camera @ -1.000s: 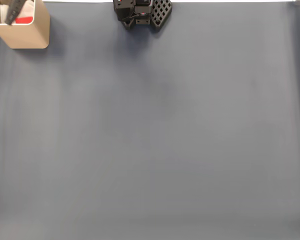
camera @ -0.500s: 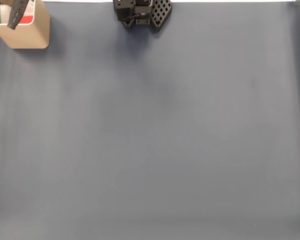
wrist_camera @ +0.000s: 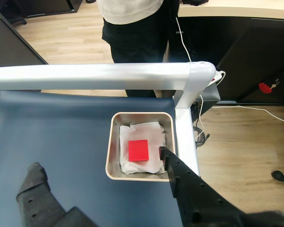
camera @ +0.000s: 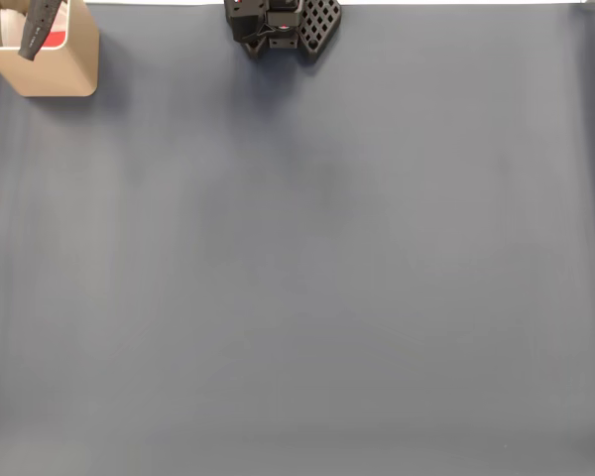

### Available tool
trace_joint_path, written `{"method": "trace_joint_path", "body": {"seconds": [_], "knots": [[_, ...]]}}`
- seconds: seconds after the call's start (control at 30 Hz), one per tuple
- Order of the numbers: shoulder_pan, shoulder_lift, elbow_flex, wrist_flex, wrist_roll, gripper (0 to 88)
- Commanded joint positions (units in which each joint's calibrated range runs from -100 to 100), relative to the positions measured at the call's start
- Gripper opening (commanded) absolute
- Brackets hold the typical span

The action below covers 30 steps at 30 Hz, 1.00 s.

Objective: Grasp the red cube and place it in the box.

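Small bright red cube [wrist_camera: 138, 150] lies on crumpled white paper [wrist_camera: 146, 163] inside tan rounded-corner cardboard box [wrist_camera: 112, 142], at blue mat's [camera: 307, 278] corner; black two-finger gripper [wrist_camera: 98, 163] above box, fingers wide apart, holding nothing; person [wrist_camera: 132, 28] standing beyond table rail [wrist_camera: 90, 76].

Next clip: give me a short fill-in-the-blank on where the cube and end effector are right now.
1. The small red cube lies inside the tan cardboard-coloured ____.
2. Under the cube is crumpled ____ paper.
3. The end effector has its jaws ____, holding nothing.
4. In the fixed view the box stands at the top ____ corner.

Missing words: box; white; open; left
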<state>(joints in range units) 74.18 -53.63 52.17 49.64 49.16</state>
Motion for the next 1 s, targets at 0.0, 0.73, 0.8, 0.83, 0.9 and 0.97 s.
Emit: {"method": "trace_joint_path", "body": {"seconds": [0.0,0.73,0.8,0.83,0.9,0.97], "knots": [[0.39,-1.23,-1.08,-0.38,0.00,51.7],[0.46,-1.57,-0.62,-0.54,0.00,1.6],[0.32,-1.49,-0.53,-0.54,0.10,0.0],[0.25,-1.49,-0.44,-0.54,0.15,0.0],[-0.18,-1.31,-0.44,-0.54,0.34,0.0],[-0.96,-1.05,-0.89,-0.54,0.54,0.0]]}}
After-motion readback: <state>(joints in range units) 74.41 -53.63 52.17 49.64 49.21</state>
